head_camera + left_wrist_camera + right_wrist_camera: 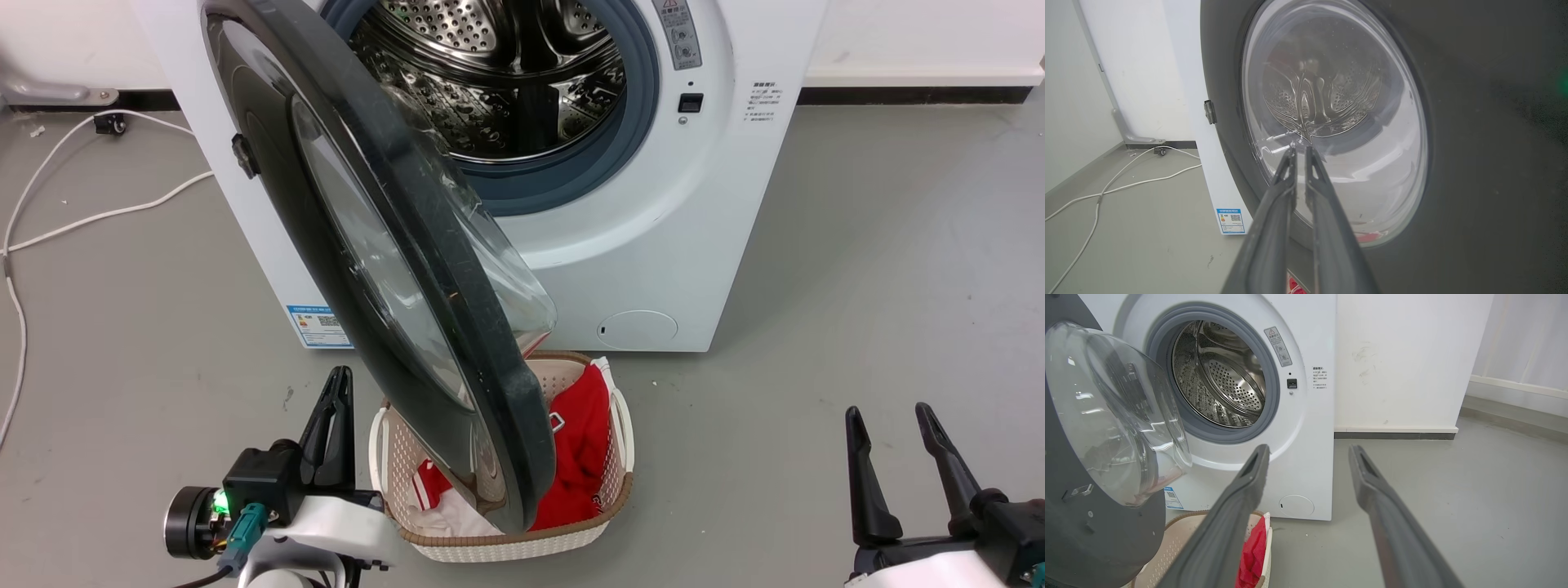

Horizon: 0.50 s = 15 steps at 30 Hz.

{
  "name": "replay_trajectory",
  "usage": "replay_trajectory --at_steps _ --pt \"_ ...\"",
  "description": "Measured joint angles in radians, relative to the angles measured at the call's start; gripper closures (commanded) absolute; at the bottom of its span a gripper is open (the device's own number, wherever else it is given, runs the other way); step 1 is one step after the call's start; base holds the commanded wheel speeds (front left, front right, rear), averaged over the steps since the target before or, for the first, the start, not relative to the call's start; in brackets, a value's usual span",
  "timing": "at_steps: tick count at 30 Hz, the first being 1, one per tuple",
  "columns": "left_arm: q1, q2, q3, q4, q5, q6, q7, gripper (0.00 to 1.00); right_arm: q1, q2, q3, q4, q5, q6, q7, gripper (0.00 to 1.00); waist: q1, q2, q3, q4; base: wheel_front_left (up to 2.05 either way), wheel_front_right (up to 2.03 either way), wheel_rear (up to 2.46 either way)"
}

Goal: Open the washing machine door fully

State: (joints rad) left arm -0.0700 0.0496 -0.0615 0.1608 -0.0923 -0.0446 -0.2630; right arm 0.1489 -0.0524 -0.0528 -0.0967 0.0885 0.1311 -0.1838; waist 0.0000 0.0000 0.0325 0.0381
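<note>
The washing machine [694, 220] is a white front loader with its steel drum [498, 73] exposed. The washing machine door [457, 269], a glossy black disc with a clear glass bowl [1114, 416], stands swung out about halfway, hinged at its left edge [243, 155]. My left gripper [339, 377] is shut and empty, low on the door's outer side. In the left wrist view its tips [1299, 149] point at the door's glass [1331, 122], very close; contact cannot be told. My right gripper [888, 412] is open and empty at the lower right, well away from the door [1086, 539].
A white laundry basket [506, 543] with red clothing [580, 457] sits on the floor under the door's free edge. A white cable [98, 216] trails across the grey floor at the left. A wall stands behind the machine.
</note>
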Motion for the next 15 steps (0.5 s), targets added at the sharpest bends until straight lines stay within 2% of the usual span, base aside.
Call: replay_trajectory --at_steps 10,15 --pt "-0.001 0.000 -0.001 -0.009 -0.018 0.002 0.000 1.00 0.000 0.000 0.000 0.012 0.011 0.000 -0.001 0.00 0.0000 0.0000 -0.010 0.004 0.00 0.00 0.00" --pt "-0.035 0.000 -0.004 -0.123 -0.023 0.021 0.000 1.00 -0.002 0.000 -0.002 0.015 0.015 0.000 -0.001 0.00 0.0000 0.0000 -0.006 0.005 0.00 0.00 0.00"
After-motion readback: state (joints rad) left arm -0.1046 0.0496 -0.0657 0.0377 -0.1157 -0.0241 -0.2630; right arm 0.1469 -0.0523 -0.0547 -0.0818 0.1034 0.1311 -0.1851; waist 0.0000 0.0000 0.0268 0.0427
